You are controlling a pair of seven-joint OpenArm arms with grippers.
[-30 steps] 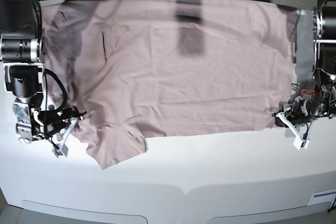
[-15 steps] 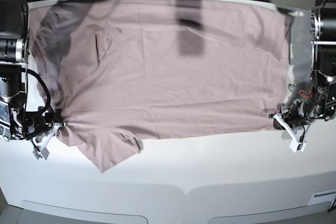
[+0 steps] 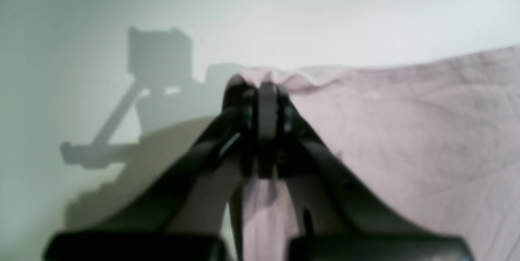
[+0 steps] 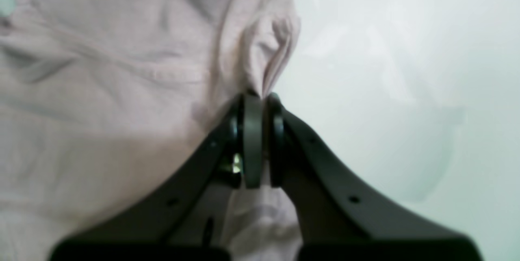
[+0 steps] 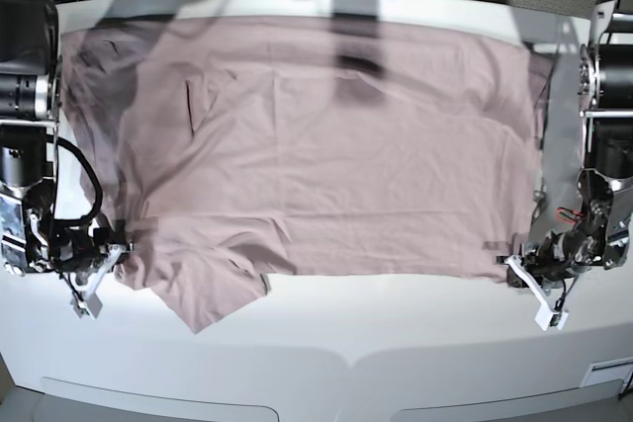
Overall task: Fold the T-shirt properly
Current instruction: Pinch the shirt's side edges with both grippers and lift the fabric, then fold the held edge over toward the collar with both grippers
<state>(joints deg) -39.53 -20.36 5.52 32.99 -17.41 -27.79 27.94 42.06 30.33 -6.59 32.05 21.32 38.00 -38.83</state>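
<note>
A dusty-pink T-shirt [image 5: 316, 145] lies spread out flat on a white table [image 5: 396, 343], with its long side running from one side of the table to the other. One short sleeve [image 5: 213, 289] sticks out toward the front edge of the table. The cloth has small wrinkles all over it, and a dark shadow falls on it near the back edge. The right tool [image 5: 117, 249] sits at the shirt's front corner by the sleeve. In the right wrist view, the right tool [image 4: 256, 97] is pressed tight together, and a little bunch of pink cloth sticks up from between its black tips. The left tool [image 5: 512, 266] sits at the other front corner of the shirt. In the left wrist view, the left tool [image 3: 260, 90] is also squeezed together on the pink edge, which puckers just past its tips. The shadow of the tool falls on the bare table beside the cloth.
</note>
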